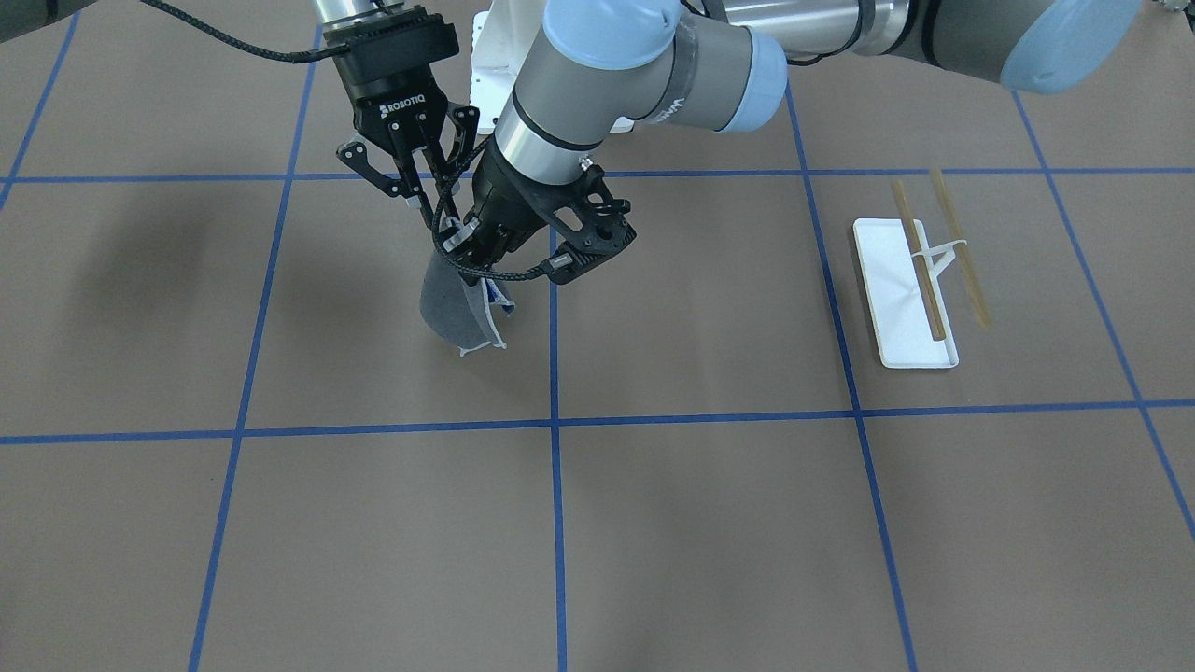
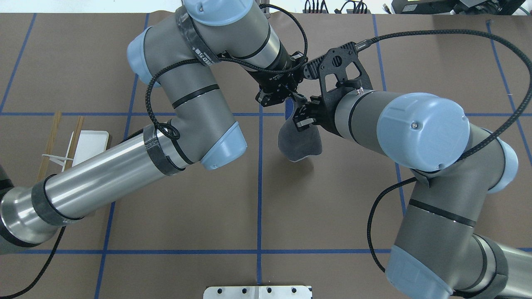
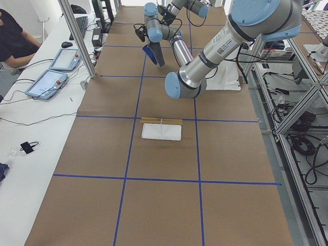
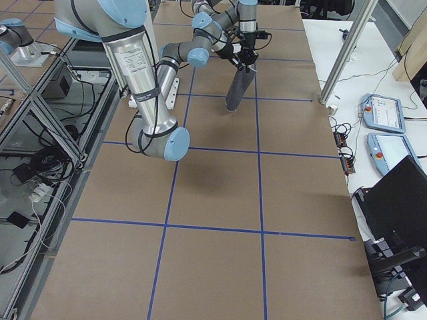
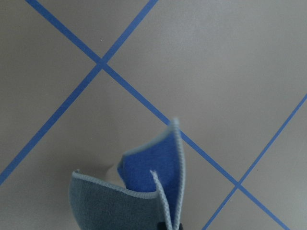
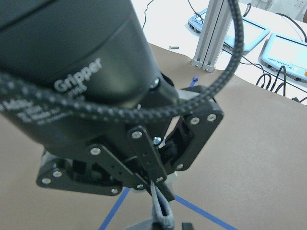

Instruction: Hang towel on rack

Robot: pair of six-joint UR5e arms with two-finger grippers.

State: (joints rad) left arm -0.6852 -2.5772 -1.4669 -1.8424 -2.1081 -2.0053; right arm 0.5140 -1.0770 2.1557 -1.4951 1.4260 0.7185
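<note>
The towel [image 1: 453, 313] is held in the air over the middle of the counter [image 1: 709, 523], near a crossing of the blue tape lines [image 1: 554, 425]. It is gripped at its upper edge and hangs down in a loose curl. Its dark grey face is turned outward and its blue underside is seen inside the fold in the left wrist view. A light trim is seen along its edges. Whether its lowest corner touches the counter cannot be told.

The left gripper [image 6: 162, 188] is pointed steeply downward, and its jaws are seen clamped on the top edge of the towel in the right wrist view. The right gripper [image 1: 431, 194] is held just beside it, close above the same upper edge. Its jaws are angled toward each other and slightly apart, but whether they are on the cloth cannot be told, since cables and the other arm lie across them.

The rack [image 1: 920, 280] is set well apart from the towel, on the robot's left side of the counter. Its white tray base [image 1: 887, 271] lies flat, and a white upright [image 1: 938, 254] carries two parallel wooden rods [image 1: 962, 252]. Nothing is hung on the rods. In the overhead view the rack is partly hidden by the left arm.
</note>
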